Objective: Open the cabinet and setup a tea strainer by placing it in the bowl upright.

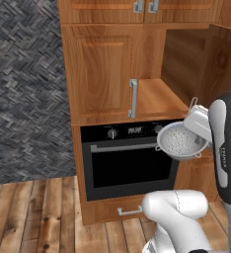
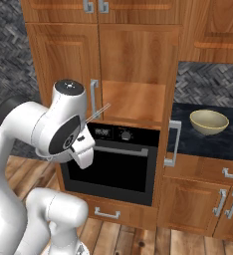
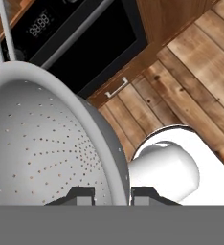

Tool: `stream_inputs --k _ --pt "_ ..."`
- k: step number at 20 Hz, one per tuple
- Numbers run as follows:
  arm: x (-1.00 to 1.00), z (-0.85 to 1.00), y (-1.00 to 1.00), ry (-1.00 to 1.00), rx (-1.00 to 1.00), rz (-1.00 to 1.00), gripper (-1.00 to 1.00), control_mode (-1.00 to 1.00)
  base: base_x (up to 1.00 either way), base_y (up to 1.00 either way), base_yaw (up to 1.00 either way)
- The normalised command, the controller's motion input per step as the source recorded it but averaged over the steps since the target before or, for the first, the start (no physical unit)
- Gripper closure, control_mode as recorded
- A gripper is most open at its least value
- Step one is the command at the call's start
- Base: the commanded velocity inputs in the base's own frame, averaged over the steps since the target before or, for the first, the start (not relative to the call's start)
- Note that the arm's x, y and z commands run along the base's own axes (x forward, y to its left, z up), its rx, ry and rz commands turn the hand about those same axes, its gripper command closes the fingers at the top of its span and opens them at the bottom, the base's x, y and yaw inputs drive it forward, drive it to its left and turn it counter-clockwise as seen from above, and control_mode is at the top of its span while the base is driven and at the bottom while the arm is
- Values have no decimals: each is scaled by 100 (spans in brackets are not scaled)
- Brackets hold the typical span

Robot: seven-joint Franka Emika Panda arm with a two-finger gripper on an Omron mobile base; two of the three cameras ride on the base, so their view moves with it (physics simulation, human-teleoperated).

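With its fingers pinched on the rim of the tea strainer [image 1: 180, 141], the gripper [image 3: 112, 195] holds that holed metal dish in the air in front of the black oven [image 1: 127, 160], level with the oven's control panel. From the hand's own camera the rim [image 3: 115, 158] runs up between the two dark fingertips [image 3: 80, 195], one on the inside of the wall and one on the outside, so the hold is a closed clamp on the edge. The strainer hangs tilted, its hollow turned partly toward the room, and a thin wire loop handle [image 1: 192, 103] sticks up from its top edge.

Above the oven, the cabinet [image 1: 100, 74] has its right door swung wide open, showing a bare wooden shelf [image 1: 157, 96] inside; the left door stays flat and closed, its silver bar handle [image 1: 133, 98] upright at the inner edge.

Off to the right, the beige bowl [image 2: 208, 122] sits upright on the dark counter [image 2: 188, 139], well apart from the strainer and with nothing in it. A wooden floor [image 3: 195, 62] lies below the oven and its drawer [image 1: 118, 209].
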Motion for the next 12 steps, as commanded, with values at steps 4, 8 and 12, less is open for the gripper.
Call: stream_inputs --k 4,8,12 --pt "-11 0 -11 2 0 0 100 -100 0 0 0" --pt "-29 0 -21 0 0 -3 100 -100 0 0 0" --pt "-28 0 -23 0 0 -2 100 -100 0 0 0"
